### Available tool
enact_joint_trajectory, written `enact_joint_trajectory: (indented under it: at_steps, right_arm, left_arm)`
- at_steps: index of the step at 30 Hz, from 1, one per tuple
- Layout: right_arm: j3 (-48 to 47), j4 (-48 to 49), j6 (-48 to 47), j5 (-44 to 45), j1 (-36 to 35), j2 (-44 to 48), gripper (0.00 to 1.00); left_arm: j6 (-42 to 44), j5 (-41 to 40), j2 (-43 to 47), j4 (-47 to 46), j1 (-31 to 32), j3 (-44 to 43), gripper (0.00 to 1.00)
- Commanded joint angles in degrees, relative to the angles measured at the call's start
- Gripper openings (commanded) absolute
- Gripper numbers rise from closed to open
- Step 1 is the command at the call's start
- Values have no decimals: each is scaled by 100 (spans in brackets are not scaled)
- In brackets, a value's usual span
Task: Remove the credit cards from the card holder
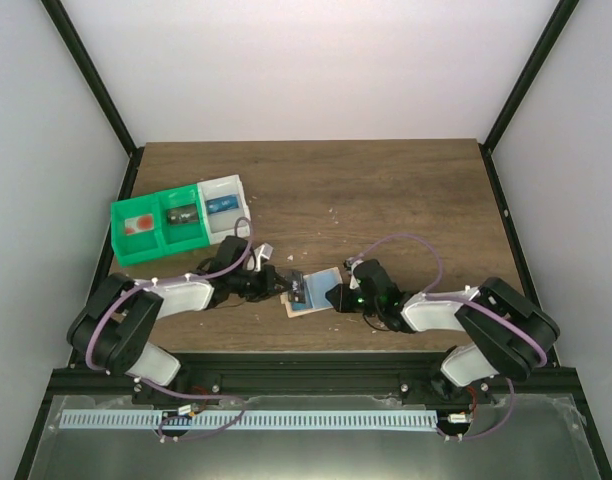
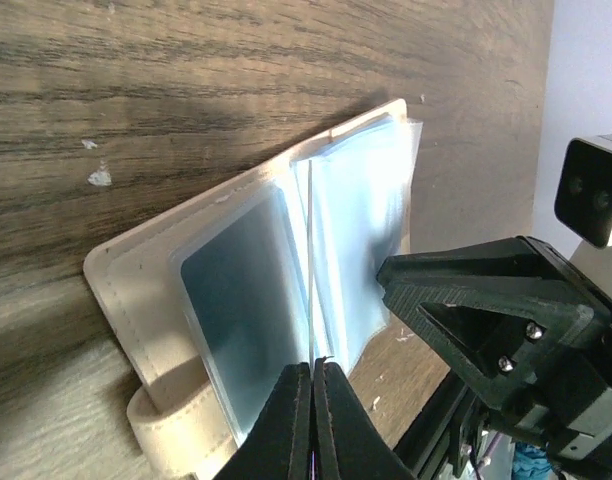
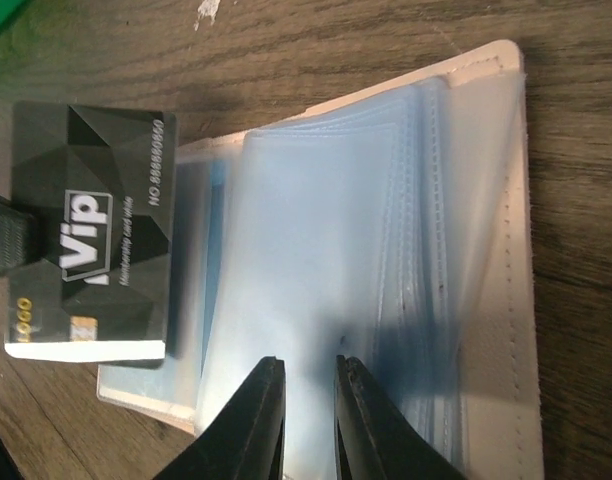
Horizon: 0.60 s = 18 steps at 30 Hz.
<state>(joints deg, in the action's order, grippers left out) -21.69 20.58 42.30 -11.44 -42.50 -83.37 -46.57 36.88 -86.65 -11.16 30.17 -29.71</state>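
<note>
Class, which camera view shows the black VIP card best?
The right wrist view: the black VIP card shows its printed face. The left wrist view shows only a thin edge; in the top view it is tiny.

A brown wooden table (image 1: 386,190) has a green bin (image 1: 158,230) and a white bin (image 1: 224,205) side by side, touching. Small things sit in them. White crumbs (image 2: 98,176) dot the wood.

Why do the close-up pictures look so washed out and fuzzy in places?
Left wrist view: glare whitens the clear plastic sleeves of the tan card holder; the near black fingers blur. Right wrist view: the sleeves look hazy, yet the black VIP card reads sharp. Top view: evenly lit, everything small.
</note>
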Motion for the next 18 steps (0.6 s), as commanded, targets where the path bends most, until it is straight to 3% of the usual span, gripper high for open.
enact_joint_trajectory:
  at_steps: [1, 6, 12, 18]
  right_arm:
    - [-219, -730, -528, -44, 23, 343, 16]
    - [-646, -1533, -1280, -175, 145, 1065, 18]
    - [-1250, -2283, -2109, -1455, 643, 1866, 24]
    - [-1838, -2796, -2398, -2512, 666, 2003, 30]
  left_arm:
    - [503, 57, 376, 661, -76, -113, 0]
    - [1061, 498, 685, 1110, -80, -403, 0]
    - [1888, 1205, 968, 1969, -73, -987, 0]
    - [2481, 1945, 1107, 2474, -71, -1206, 0]
